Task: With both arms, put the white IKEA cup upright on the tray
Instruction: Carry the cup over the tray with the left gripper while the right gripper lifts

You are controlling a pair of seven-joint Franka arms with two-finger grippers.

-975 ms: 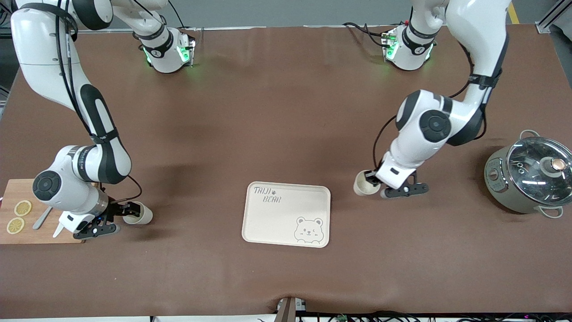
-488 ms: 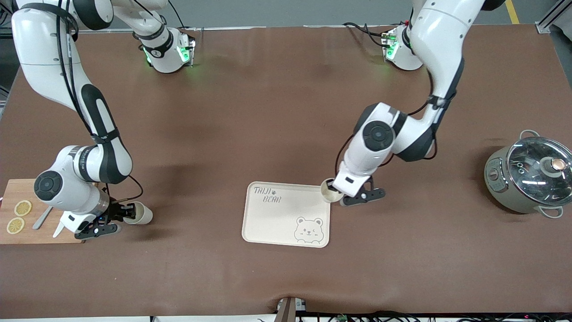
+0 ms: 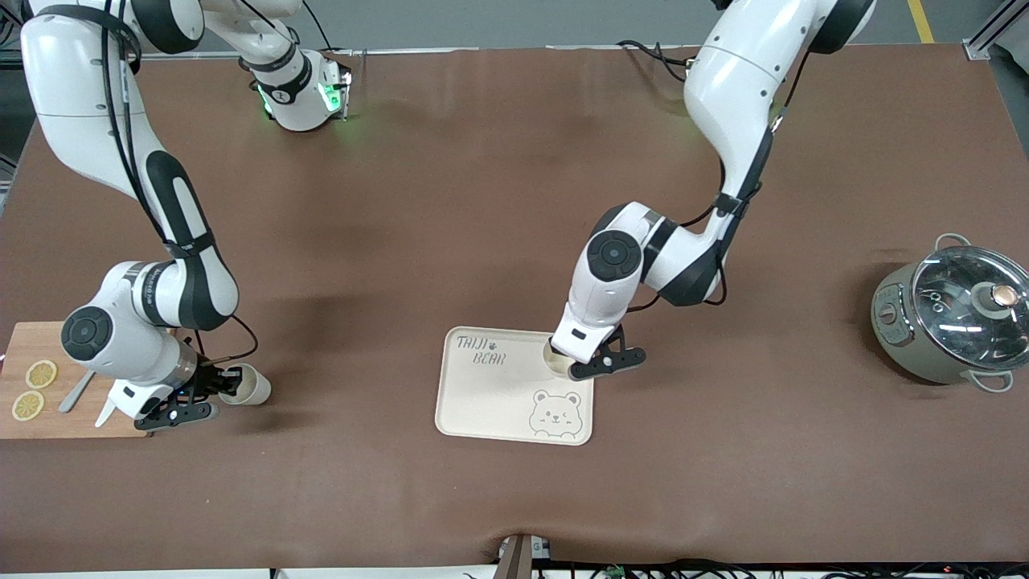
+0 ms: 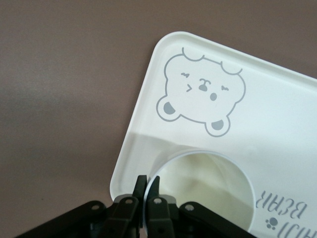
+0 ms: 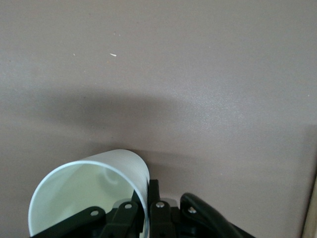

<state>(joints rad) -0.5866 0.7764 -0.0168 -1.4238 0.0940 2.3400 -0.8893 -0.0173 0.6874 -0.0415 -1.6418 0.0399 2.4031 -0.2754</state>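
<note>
left gripper [image 3: 563, 362] pinched the rim of a white cup [image 4: 205, 191], upright, mouth up, over the tray [image 3: 490, 402] corner in frame centre | tray lay straight below, bear drawing [image 4: 200, 96] just beside | right gripper [image 3: 211, 384] clamped the wall of a second cup [image 3: 245, 384], lower left, well apart from tray

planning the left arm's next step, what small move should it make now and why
Probably lower straight down. The left tool pinches the rim of a white cup, mouth up, over the tray beside the bear drawing, so it likely needs setting down before release.
</note>
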